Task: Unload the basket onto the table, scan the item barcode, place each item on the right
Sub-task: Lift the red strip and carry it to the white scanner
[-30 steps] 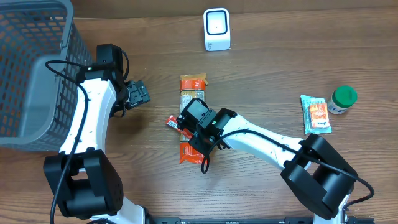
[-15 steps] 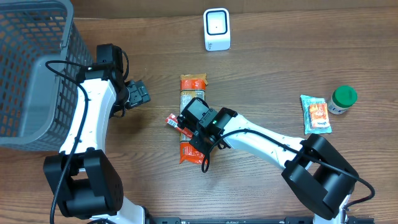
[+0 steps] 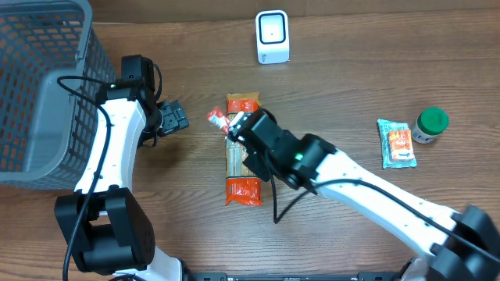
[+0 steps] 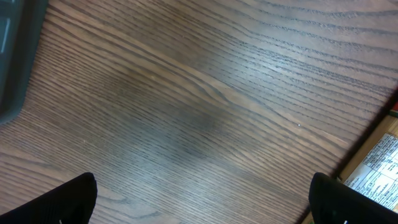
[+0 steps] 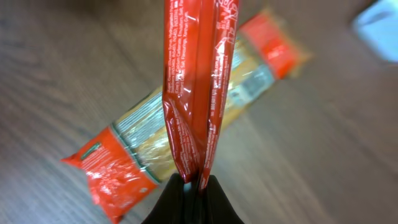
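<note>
Brown wood-grain tabletop [image 3: 344, 86] runs across the whole overhead view, with a grey mesh basket [image 3: 87, 47] filling its far-left corner. A white barcode scanner [image 3: 273, 37] stands near the far edge at centre, with bare wood all around it.

The right gripper [image 3: 234, 129] has its jaws pinched shut on the lower edge of a narrow red sachet [image 3: 218, 119]. In the right wrist view the sachet [image 5: 196, 87] stands out from the closed right gripper [image 5: 191, 186], held above a long pasta packet [image 5: 143, 137] with orange-red ends. That pasta packet [image 3: 235, 162] lies flat mid-table, its far end pointing roughly towards the scanner, and open wood separates the two.

The left gripper [image 3: 173, 117] hovers between the basket and the pasta packet with its jaws spread wide and nothing between them. Its wrist camera shows wood grain, the basket's edge at the upper left and the packet's label edge [image 4: 376, 168] at the right.

Well apart on the right, a green-lidded jar [image 3: 430, 125] sits just beside an orange snack packet [image 3: 397, 144]. A narrow bare strip lies between them and the right arm.
</note>
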